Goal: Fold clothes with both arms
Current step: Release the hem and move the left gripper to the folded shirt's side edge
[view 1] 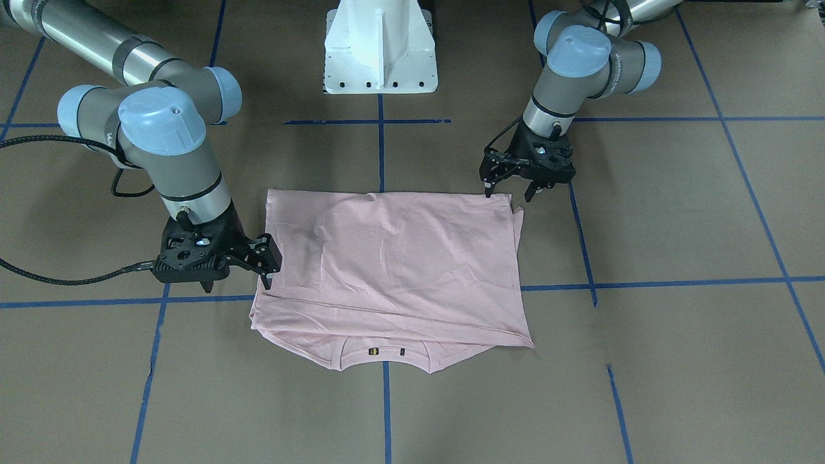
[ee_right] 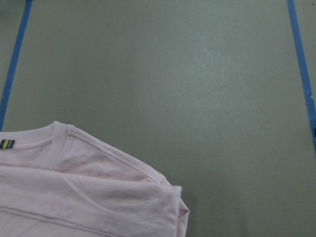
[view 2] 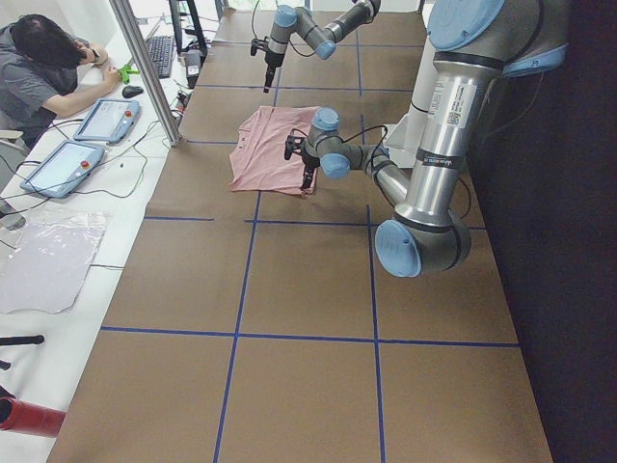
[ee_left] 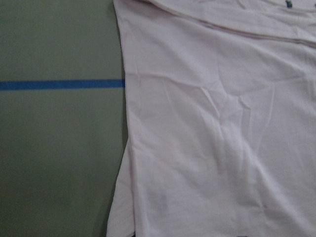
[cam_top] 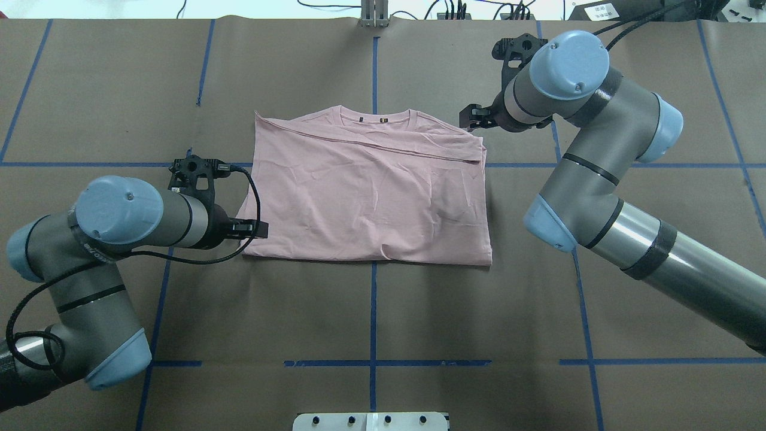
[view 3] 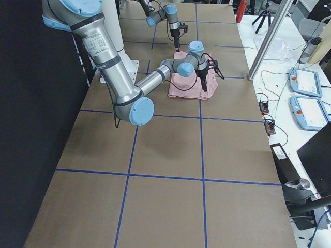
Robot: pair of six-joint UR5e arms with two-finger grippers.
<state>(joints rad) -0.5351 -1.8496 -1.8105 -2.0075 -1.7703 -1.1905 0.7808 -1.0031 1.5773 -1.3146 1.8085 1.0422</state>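
The pale pink T-shirt (view 1: 393, 258) lies flat on the brown table, folded into a rough rectangle. Its collar (view 1: 385, 353) is on the side away from the robot, and the print is hidden. It also shows in the overhead view (cam_top: 368, 191). My left gripper (view 1: 509, 191) is open, low over the shirt's near corner, and shows in the overhead view (cam_top: 251, 228). My right gripper (view 1: 237, 280) is open at the shirt's opposite side edge, toward the collar end (cam_top: 473, 117). The left wrist view shows the shirt's side edge (ee_left: 217, 128). The right wrist view shows a folded shoulder corner (ee_right: 98, 192).
The white pedestal base (view 1: 380, 51) stands at the robot's side of the table. Blue tape lines (view 1: 651, 281) cross the brown surface. In the left side view an operator (view 2: 39, 68) sits by tablets (view 2: 106, 121) beyond the table's far edge.
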